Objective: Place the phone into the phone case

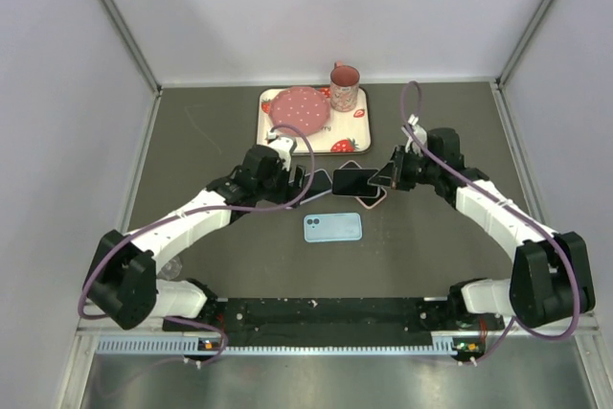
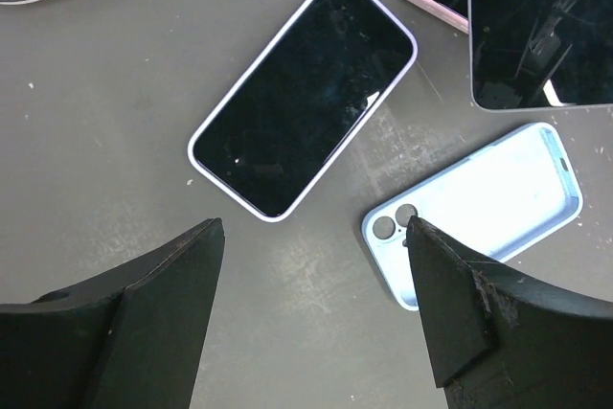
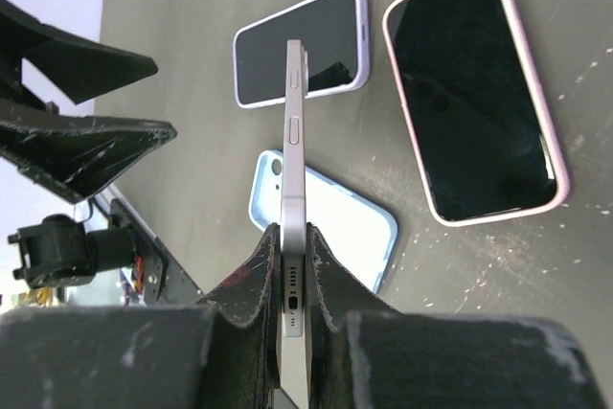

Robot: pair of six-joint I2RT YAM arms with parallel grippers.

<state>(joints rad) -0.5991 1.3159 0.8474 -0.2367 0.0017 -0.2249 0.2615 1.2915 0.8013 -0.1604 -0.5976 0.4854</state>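
one phone (image 3: 292, 131) clamped in right end effector (image 3: 292, 248), near case (image 3: 337, 219); left end effector (image 2: 314, 229) open.

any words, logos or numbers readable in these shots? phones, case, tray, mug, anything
None: no word, brand, number or sign can be read in any view.
Lilac-cased phone, pink-cased phone: screens dark, no text.
Bare phone in the right gripper: seen edge-on, no marking shows.
Light blue case: plain, no logo visible.
Tray and mug: strawberry pattern only; any lettering too small to tell.
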